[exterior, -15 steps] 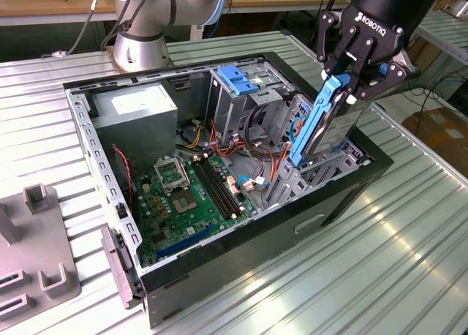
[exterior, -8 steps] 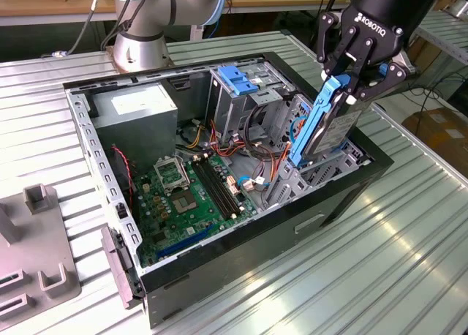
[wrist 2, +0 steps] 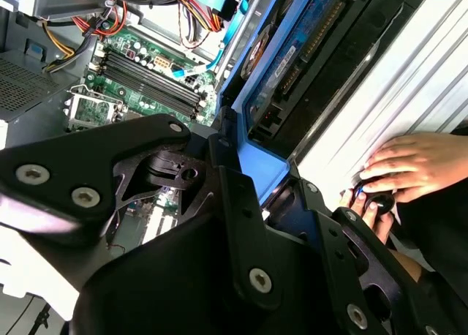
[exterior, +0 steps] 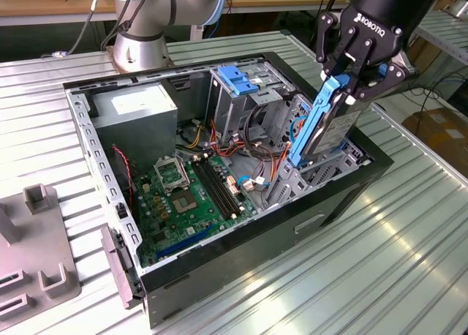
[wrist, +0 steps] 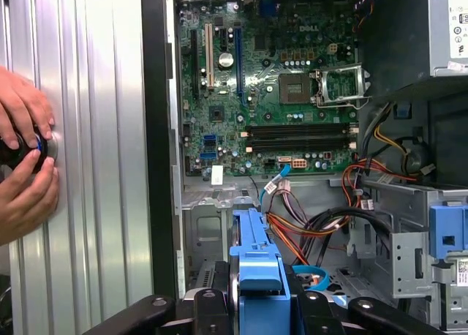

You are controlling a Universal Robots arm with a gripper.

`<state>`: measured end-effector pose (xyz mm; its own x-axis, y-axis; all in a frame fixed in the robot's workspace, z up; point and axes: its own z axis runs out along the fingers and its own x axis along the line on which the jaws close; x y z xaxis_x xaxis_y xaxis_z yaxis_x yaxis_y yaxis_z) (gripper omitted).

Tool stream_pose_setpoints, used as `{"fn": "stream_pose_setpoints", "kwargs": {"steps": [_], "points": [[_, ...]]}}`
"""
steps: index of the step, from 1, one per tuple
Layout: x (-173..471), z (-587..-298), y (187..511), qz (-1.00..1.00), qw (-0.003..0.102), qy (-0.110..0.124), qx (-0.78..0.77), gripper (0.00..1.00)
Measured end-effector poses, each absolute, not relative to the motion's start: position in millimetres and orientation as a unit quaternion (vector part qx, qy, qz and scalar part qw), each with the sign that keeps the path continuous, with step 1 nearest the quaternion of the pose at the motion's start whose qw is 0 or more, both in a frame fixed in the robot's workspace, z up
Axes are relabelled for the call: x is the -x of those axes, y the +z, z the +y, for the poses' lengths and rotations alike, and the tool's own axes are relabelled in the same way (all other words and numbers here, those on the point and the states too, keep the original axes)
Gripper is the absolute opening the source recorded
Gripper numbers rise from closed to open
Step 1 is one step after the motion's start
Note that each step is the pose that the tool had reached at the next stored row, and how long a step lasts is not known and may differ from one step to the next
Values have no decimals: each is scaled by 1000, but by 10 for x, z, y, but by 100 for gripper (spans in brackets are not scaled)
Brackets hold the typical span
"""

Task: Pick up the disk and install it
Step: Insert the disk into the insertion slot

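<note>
The disk (exterior: 333,130) is a flat dark drive edged by a blue carrier frame. It hangs on edge, tilted, over the end of the open computer case (exterior: 256,232) at the exterior view's right. Its lower end dips among the metal brackets and cables there. My gripper (exterior: 349,90) is shut on the disk's upper end, fingers clamped on either side of the blue frame. The first wrist view shows the frame's blue top (wrist: 259,269) between my black fingers, above the drive bay. In the second wrist view the disk (wrist 2: 307,64) runs away from the gripper along the case wall.
Inside the case lie a green motherboard (exterior: 183,196), a grey power supply box (exterior: 135,108), a metal cage with a blue clip (exterior: 238,79) and loose cables. A person's hands (wrist: 25,159) hold a small black round object on the ribbed table beside the case. A grey fixture (exterior: 36,262) stands at the exterior view's left.
</note>
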<state>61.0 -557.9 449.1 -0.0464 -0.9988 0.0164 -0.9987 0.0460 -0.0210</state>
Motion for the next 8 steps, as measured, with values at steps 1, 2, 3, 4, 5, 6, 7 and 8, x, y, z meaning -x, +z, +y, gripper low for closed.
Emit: {"fn": "stream_pose_setpoints", "kwargs": {"steps": [1, 2, 3, 4, 5, 6, 7, 8], "points": [[-609, -5579, 4489, 723, 1, -13, 691, 37], [-609, -5579, 4486, 723, 1, -13, 690, 37], [-609, -5579, 4481, 723, 1, -13, 691, 37], [-609, -5579, 4475, 723, 1, -13, 691, 37], [-609, -5579, 4469, 723, 1, -13, 691, 37], [-609, -5579, 4457, 723, 1, -13, 691, 37], [-609, -5579, 4448, 723, 1, -13, 691, 37], [-609, -5579, 4437, 723, 1, -13, 690, 37]]}}
